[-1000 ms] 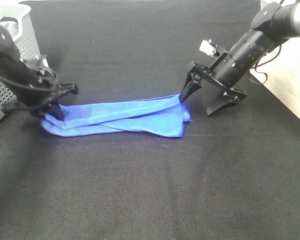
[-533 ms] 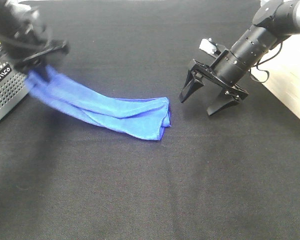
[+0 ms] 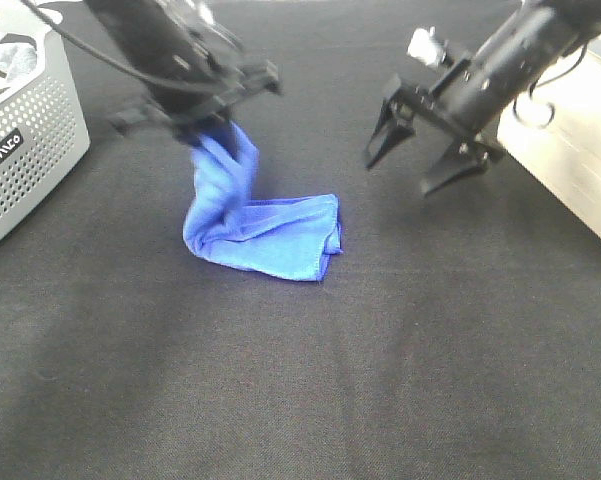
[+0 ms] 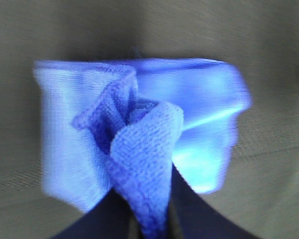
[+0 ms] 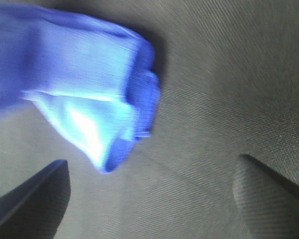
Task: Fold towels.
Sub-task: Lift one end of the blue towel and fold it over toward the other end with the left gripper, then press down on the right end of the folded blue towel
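Blue towel (image 3: 265,235) lies partly on the black table (image 3: 380,360) near its middle in the exterior high view, one end raised above the cloth. The left gripper (image 3: 215,130) pinches that raised end. The right gripper (image 3: 400,175) hangs just right of the towel, jaws spread wide, clear of the fabric. A grey perforated basket (image 3: 30,130) stands at the table's left edge.

From the left wrist, the left gripper (image 4: 149,224) is clamped on a bunched fold of the towel (image 4: 139,129), the rest spread out below.

From the right wrist, the right gripper (image 5: 149,199) is open and empty, beside the towel's (image 5: 89,89) folded end.
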